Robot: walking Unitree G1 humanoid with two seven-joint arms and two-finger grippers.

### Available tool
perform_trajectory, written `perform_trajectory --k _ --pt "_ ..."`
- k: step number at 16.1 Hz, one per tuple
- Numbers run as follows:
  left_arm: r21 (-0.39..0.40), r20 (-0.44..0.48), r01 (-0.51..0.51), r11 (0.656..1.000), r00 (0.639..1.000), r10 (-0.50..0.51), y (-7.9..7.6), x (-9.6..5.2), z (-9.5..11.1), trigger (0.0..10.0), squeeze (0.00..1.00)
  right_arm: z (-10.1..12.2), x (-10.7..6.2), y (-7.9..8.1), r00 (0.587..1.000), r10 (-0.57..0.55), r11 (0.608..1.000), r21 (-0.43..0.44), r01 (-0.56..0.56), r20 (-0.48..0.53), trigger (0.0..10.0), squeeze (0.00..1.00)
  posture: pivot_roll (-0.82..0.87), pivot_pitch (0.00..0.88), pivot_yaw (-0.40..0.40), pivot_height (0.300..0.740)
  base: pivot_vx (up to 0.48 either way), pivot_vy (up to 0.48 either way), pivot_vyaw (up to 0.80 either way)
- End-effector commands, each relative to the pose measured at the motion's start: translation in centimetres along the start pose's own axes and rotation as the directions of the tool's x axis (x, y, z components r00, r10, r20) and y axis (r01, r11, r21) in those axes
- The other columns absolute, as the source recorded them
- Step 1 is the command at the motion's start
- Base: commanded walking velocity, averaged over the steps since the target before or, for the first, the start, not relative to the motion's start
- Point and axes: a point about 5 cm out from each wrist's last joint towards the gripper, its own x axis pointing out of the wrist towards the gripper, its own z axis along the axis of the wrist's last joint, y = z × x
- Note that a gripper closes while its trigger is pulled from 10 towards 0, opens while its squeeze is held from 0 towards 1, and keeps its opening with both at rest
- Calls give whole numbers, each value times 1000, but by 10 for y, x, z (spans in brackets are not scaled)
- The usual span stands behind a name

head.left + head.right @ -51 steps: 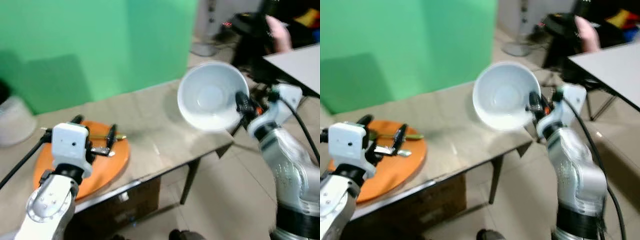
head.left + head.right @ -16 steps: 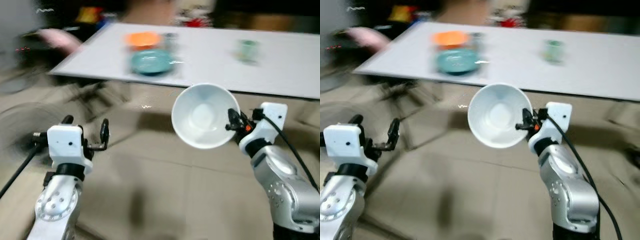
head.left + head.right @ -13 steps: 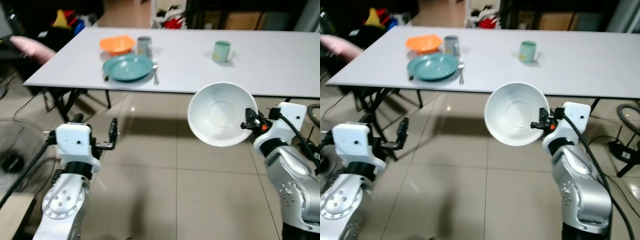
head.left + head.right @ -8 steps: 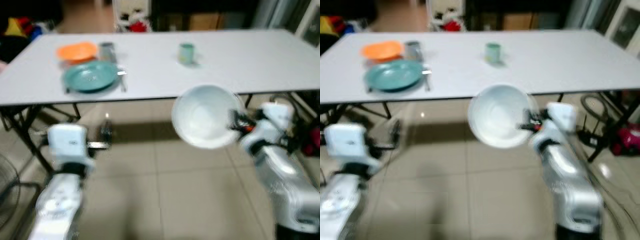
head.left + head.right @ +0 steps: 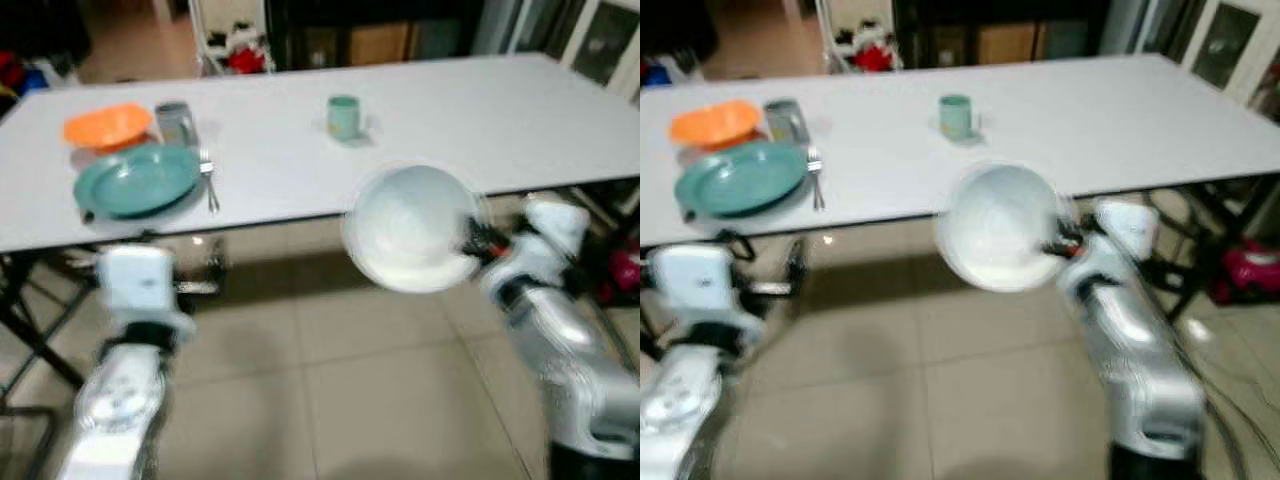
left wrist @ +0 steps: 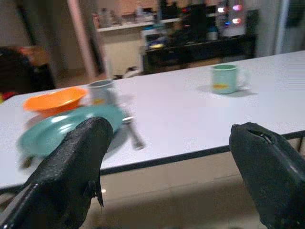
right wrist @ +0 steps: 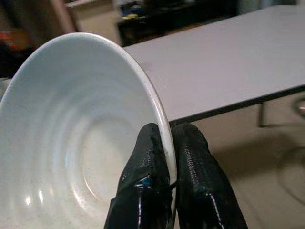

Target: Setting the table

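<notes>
Pinching the white bowl [image 7: 81, 138] rim, right gripper [image 7: 170, 143] faces table [image 5: 480, 110].

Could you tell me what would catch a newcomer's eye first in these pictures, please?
The large white bowl, pinched by its rim in the right tool and held tilted in front of the long white table. Next, the setting at the table's left end: a teal plate, an orange bowl behind it, a fork beside it.

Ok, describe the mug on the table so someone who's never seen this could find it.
Look at the long white table. The mug stands alone near its middle, away from the teal plate and orange bowl setting at the left end. It is pale green with a handle.
</notes>
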Motion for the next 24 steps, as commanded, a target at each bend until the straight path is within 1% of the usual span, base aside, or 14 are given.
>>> perform_trajectory --k 1,21,24 --pt "19 9 -23 1000 1000 23 7 0 2 10000 0 9 3 15 997 62 998 12 -63 48 10000 0 -119 0 28 740 398 0 0" --pt "22 4 -4 1000 1000 4 6 0 0 10000 0 9 6 21 995 90 996 19 -91 44 10000 0 -113 0 27 740 395 0 0" --pt "24 3 6 1000 1000 -6 4 0 0 10000 0 8 7 23 994 105 993 52 -107 26 10000 0 -113 0 27 740 394 0 0"
